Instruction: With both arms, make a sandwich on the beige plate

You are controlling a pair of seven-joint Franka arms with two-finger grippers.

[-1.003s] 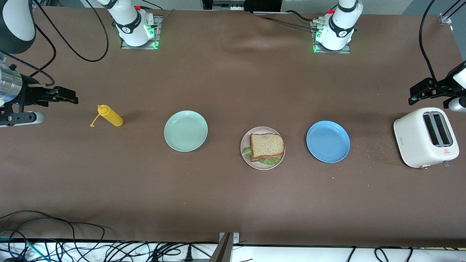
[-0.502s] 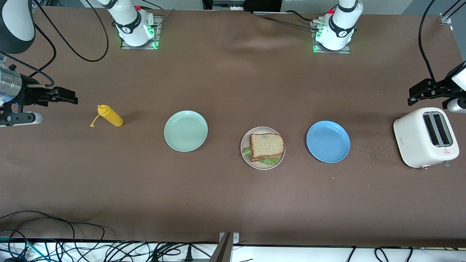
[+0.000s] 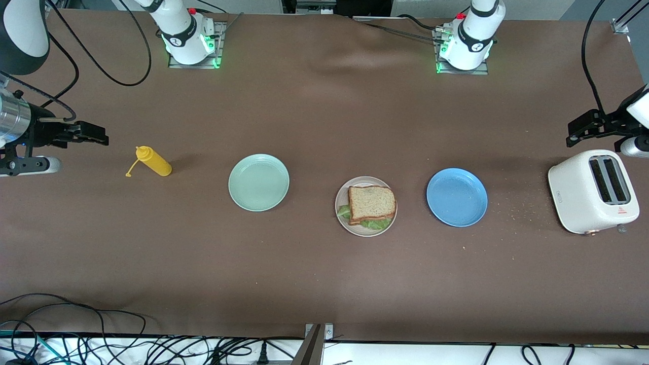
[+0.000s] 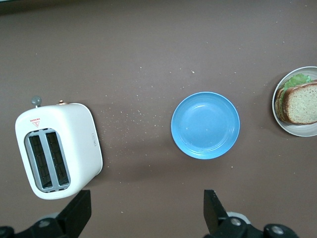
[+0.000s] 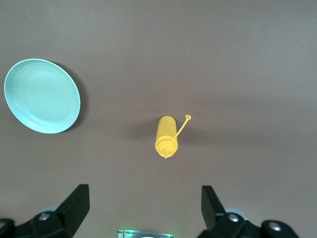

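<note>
The brown-bread lettuce sandwich (image 3: pixel 371 204) lies on the round beige plate (image 3: pixel 365 230). The left gripper (image 4: pixel 147 210) and the right gripper (image 5: pixel 144 207) both wait with fingers wide, holding nothing.

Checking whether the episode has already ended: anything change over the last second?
Almost nothing. The left gripper, open and empty over the table beside the toaster, held still. The right gripper, open near the mustard bottle, stayed put. The sandwich stays on the beige plate.
</note>
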